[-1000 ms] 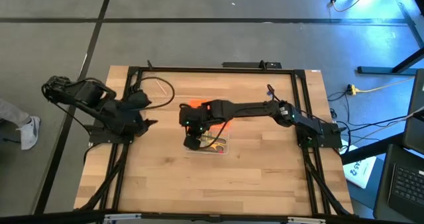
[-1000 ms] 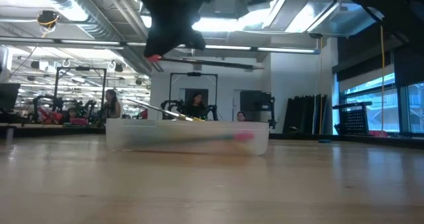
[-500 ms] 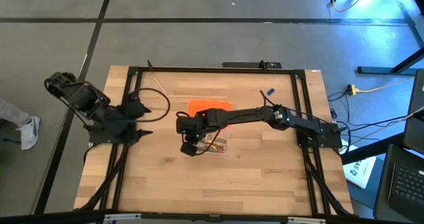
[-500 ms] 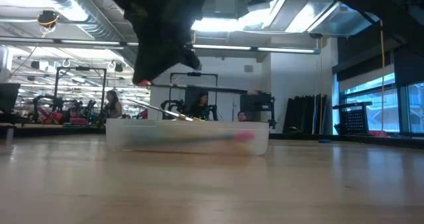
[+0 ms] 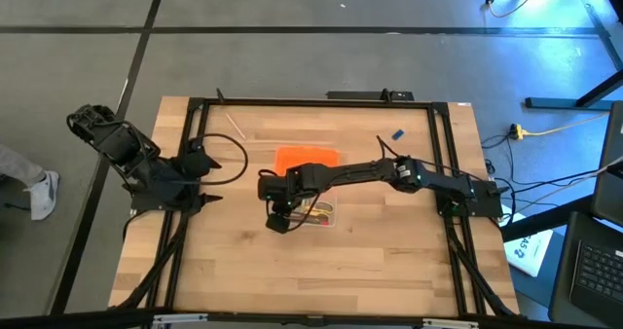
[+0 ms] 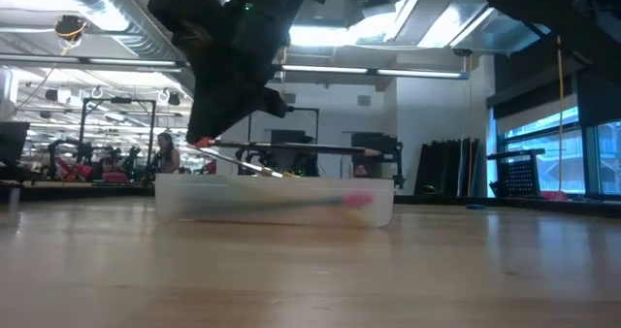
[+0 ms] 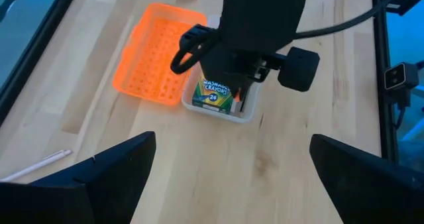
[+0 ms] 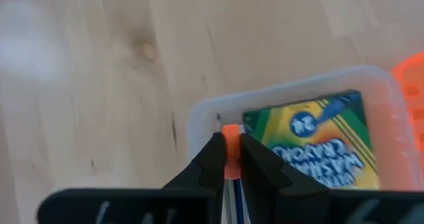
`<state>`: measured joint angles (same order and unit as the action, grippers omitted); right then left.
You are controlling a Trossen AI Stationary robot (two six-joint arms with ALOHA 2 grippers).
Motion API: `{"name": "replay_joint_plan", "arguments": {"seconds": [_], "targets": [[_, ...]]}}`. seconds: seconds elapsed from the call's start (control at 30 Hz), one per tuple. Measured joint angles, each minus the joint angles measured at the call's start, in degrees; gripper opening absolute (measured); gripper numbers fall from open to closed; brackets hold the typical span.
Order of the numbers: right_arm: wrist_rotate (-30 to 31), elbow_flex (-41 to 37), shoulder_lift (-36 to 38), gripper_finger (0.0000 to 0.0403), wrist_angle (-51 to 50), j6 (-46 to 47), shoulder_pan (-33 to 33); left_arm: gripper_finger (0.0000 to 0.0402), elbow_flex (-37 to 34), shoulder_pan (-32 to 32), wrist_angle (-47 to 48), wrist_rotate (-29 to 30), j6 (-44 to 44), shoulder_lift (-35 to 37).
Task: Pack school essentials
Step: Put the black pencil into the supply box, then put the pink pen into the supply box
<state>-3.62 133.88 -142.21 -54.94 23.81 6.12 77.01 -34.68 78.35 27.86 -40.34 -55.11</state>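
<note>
A clear box (image 5: 316,213) sits mid-table and holds the green-yellow crayon box (image 8: 311,151) (image 7: 213,91) and something pink (image 6: 357,200). My right gripper (image 5: 279,215) (image 8: 228,144) hangs over the box's left end, shut on a thin red-tipped pencil (image 6: 310,148). Another thin stick (image 6: 243,163) pokes out over the box's rim. The tiny blue piece (image 5: 396,133) and a pale stick (image 5: 234,125) lie on the far part of the table. My left gripper (image 7: 232,177) (image 5: 204,181) waits open near the left edge. My right gripper pinches the pencil between its two fingers (image 8: 211,164), close to its red-tipped end (image 8: 230,134). The fingers come from above, slanting down, and lie across the pencil. The pencil is lifted clear and lies about level just above the box's rim (image 6: 272,180).
The orange lid (image 5: 307,157) (image 7: 156,61) lies flat just beyond the clear box. Black frame rails (image 5: 292,103) run around the table's edges. Bare wood (image 5: 311,271) stretches along the near side. People show in the room (image 6: 160,153) behind the table.
My right gripper has come down and a little toward the table's left and near edge, carrying the pencil down close to the box's rim. My left arm has shifted a little toward the near edge. The orange lid, first covered by the right arm, now shows.
</note>
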Motion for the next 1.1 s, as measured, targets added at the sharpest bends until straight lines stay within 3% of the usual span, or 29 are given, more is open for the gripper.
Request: {"name": "replay_joint_plan", "arguments": {"seconds": [0.6, 0.9, 1.1], "targets": [[-4.15, -0.04, -1.78, 0.0041, 0.29, -3.28, 0.46, 0.0394, 0.0, 0.03, -1.51, -0.03, -0.07, 0.0], [-4.0, -0.04, -1.75, 0.0085, 0.31, -3.56, 0.45, 0.0394, 0.0, 0.03, -1.51, -0.04, -0.02, 0.0], [-3.97, -0.02, -1.75, 0.0094, 0.31, -3.4, 0.27, 0.0394, 0.0, 0.02, -1.51, -0.04, 0.0, 0.0]]}}
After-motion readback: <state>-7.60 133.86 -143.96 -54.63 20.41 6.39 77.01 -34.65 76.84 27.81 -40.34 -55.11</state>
